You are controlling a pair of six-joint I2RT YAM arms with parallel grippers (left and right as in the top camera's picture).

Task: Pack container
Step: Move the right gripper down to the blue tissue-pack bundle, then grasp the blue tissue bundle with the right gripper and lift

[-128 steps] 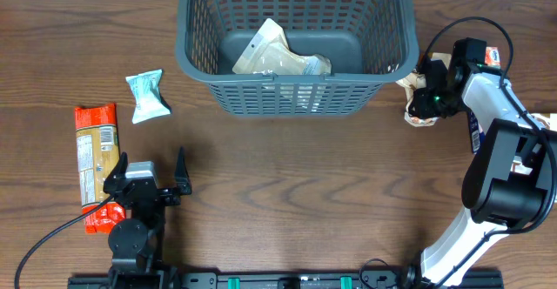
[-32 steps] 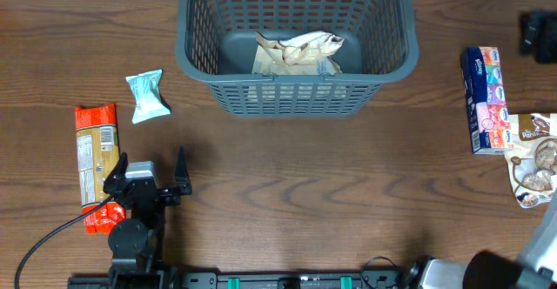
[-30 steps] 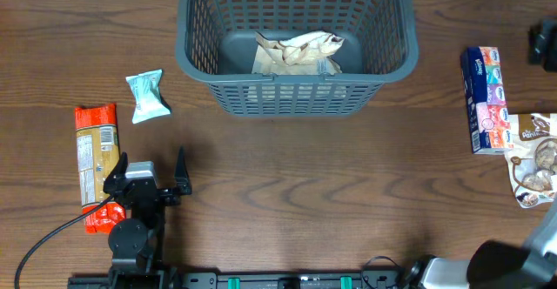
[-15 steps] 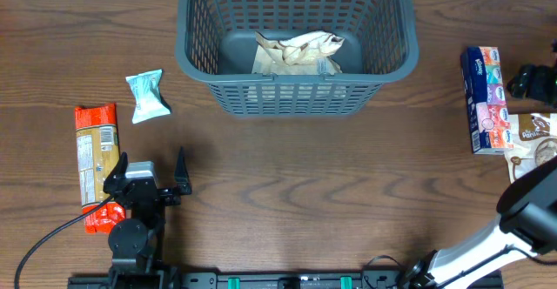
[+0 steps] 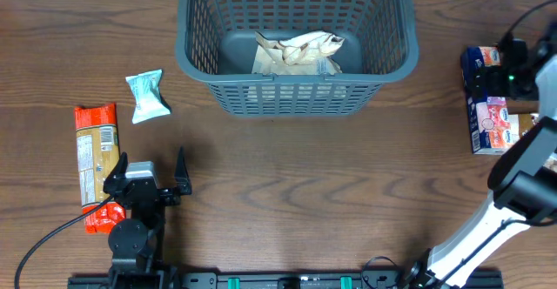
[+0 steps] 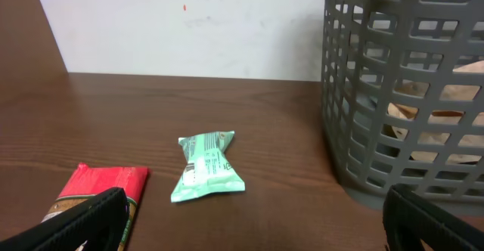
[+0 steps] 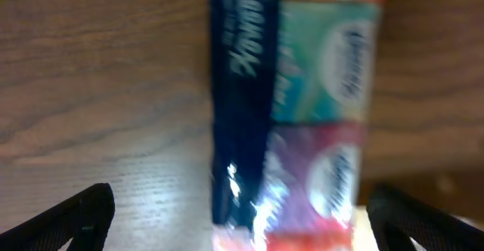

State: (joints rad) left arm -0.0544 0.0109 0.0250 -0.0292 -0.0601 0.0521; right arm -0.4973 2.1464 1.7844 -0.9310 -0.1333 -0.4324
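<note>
The container point(image 5: 196, 36), a big dark grey lattice basket, stands at the table's far middle with a tan snack pack point(image 5: 296, 51) on its floor. At the right edge my right gripper point(image 5: 494, 78) hovers open over a blue multi-coloured pack point(image 5: 484, 115). In the right wrist view that pack point(image 7: 302, 115) lies blurred between the wide-spread fingers point(image 7: 76, 217) of the gripper point(image 7: 242, 232), untouched. My left gripper point(image 5: 150, 164) rests open near the front left, holding nothing. Its wrist view shows the gripper point(image 6: 249, 228) facing the mint-green pack.
A mint-green pack point(image 5: 146, 95) and a long red pack point(image 5: 94, 150) lie on the left; both also show in the left wrist view, the mint-green pack point(image 6: 208, 168) and the red pack point(image 6: 102, 194). A brown pouch point(image 5: 512, 131) peeks from under the right arm.
The right arm came in from the right edge and settled over the blue multi-coloured pack, its jaws spreading a little wider. The left arm and the packs stayed put.
</note>
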